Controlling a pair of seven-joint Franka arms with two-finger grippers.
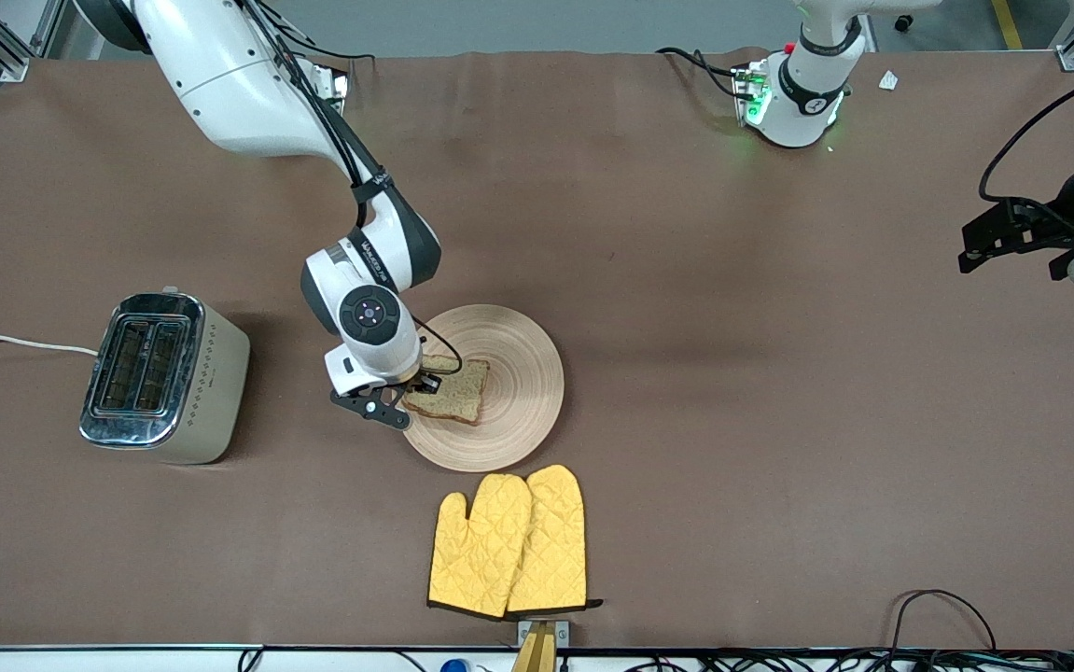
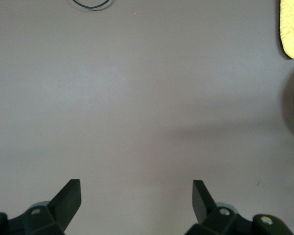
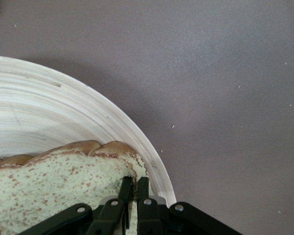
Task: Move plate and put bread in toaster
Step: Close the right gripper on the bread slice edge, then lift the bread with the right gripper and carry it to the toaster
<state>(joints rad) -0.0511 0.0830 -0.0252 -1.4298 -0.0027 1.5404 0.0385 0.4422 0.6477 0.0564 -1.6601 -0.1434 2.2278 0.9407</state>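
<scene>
1. Right gripper (image 1: pixel 411 392): low over the plate's edge at frame centre. My right wrist view shows the fingers nearly closed, pinching the corner of the bread (image 1: pixel 449 389).
2. Bread: lying flat on the plate (image 1: pixel 509 373), on the side toward the toaster.
3. Toaster (image 1: pixel 163 376): left of frame, well apart from the plate, slots facing up, cord running off the left edge.
4. Left gripper (image 2: pixel 136 196): far right of frame, jaws wide and empty over bare table. That arm waits.
5. Mitts (image 1: pixel 510 541): yellow pair, just below the plate in the frame, nearer the camera.

Step in hand, as I judge it: securing the slice for the lift. I want the pinch set deep enough past the crust that the slice does not sag or tear, then a straight rise before turning it on edge for a slot.

Room: the table between plate and toaster looks open, so the carry path is free. The plate rim sits right at the fingers; I should avoid dragging it.
</scene>
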